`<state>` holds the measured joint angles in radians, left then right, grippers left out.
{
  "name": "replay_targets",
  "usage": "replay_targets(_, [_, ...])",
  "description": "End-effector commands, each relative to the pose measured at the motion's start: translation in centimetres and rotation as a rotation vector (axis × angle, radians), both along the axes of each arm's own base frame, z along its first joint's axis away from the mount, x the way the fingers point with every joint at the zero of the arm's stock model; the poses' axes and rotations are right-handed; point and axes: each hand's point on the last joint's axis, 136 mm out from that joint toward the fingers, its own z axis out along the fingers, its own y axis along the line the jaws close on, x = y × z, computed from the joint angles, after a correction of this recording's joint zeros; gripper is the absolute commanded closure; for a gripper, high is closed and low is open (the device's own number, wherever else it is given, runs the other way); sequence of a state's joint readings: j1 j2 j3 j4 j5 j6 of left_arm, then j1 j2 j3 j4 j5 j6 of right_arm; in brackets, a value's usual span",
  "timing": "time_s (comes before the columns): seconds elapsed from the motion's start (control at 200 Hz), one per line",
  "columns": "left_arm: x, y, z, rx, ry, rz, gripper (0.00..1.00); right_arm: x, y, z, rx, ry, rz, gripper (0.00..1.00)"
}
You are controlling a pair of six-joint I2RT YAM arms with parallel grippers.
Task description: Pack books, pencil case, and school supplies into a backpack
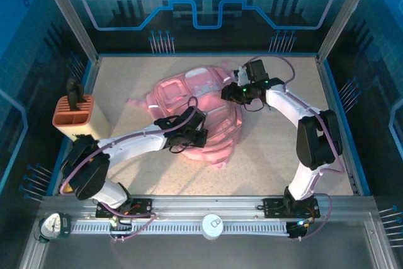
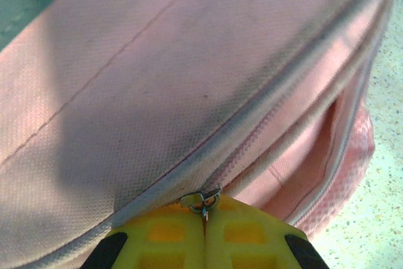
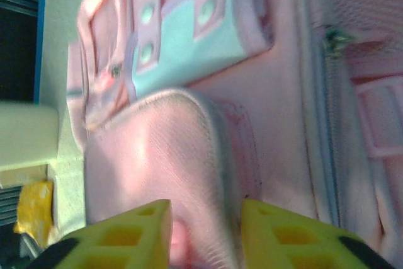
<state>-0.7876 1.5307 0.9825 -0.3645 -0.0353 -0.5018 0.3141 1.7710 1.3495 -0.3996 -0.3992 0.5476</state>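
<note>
The backpack (image 1: 182, 92) lies at the centre of the tabletop (image 1: 271, 155). The left pincer (image 2: 204, 213) is fully closed, pinching a metal zip pull (image 2: 201, 201) on the near side of the pack. The right pincer (image 3: 204, 234) stands partly open at the pack's far right edge, with its fingers astride a padded pink fold. Whether they touch it cannot be determined. An orange slotted holder (image 1: 74, 114) stands well apart to the left.
</note>
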Motion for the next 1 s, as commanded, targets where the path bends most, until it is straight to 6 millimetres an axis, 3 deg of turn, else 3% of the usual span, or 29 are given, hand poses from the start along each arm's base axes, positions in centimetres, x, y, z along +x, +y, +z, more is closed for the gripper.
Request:
replay_targets(0.0, [0.2,-2.0,1.0,-0.048,0.01,-0.029,1.0,-0.9,-1.1,1.7,0.019,-0.04,0.003,0.54])
replay_targets(0.12, [0.4,-2.1,0.9,-0.037,-0.001,-0.037,1.0,-4.0,-1.7,1.9,0.065,-0.011,0.007,0.46])
replay_targets(0.28, [0.6,-2.6,1.4,-0.055,-0.004,-0.045,1.0,-8.0,-1.9,0.7,0.144,0.092,-0.066,0.42])
replay_targets(0.5, [0.5,-2.8,1.6,-0.064,-0.003,-0.056,1.0,-10.0,1.0,0.6,0.262,0.159,-0.106,0.41])
replay_targets(0.53, [0.4,-2.9,1.7,-0.07,-0.002,-0.059,1.0,-10.6,1.0,-0.5,0.255,0.186,-0.124,0.41])
replay_targets(0.665, [0.2,-3.2,1.8,-0.091,-0.014,-0.069,1.0,-10.5,1.9,-1.6,0.256,0.187,-0.187,0.41])
replay_targets(0.77, [0.1,-3.4,2.0,-0.1,-0.009,-0.073,1.0,-10.4,3.6,-2.3,0.279,0.214,-0.188,0.42])
replay_targets(0.996, [-0.2,-3.4,2.4,-0.102,-0.019,-0.099,1.0,-8.9,4.2,-3.1,0.215,0.172,-0.203,0.53])
